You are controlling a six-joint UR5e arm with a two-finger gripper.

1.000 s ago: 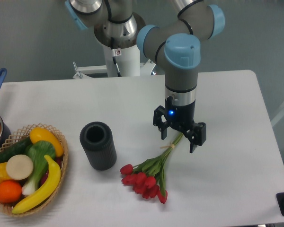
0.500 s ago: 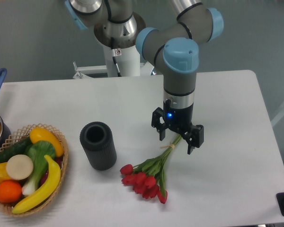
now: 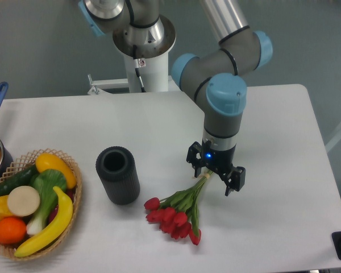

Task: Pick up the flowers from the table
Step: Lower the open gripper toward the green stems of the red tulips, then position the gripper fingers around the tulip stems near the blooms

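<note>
Since a second ago my arm has shifted a little toward the near right and dropped lower, so the pincer point(image 3: 216, 174) now sits right over the stem end of the flowers point(image 3: 179, 210), where earlier it hovered higher and slightly further back. I see its two fingers spread apart with nothing between them yet; one finger stands to the left of the stems and the other to the right, and the pale band is just under the left one.

Taking the black cylinder point(image 3: 118, 175) as my landmark: the flowers lie on the table point(image 3: 273, 125) to its right, the red buds bunched close to its lower right, the green stems running up and away from it toward the pincer. So the long axis slants from near left to far right, and the stems point straight into the open gap.

My judgement is that the fingers straddle that axis roughly crosswise, which suits a close on the stems; I cannot tell whether the tips are already down at table level.
</note>
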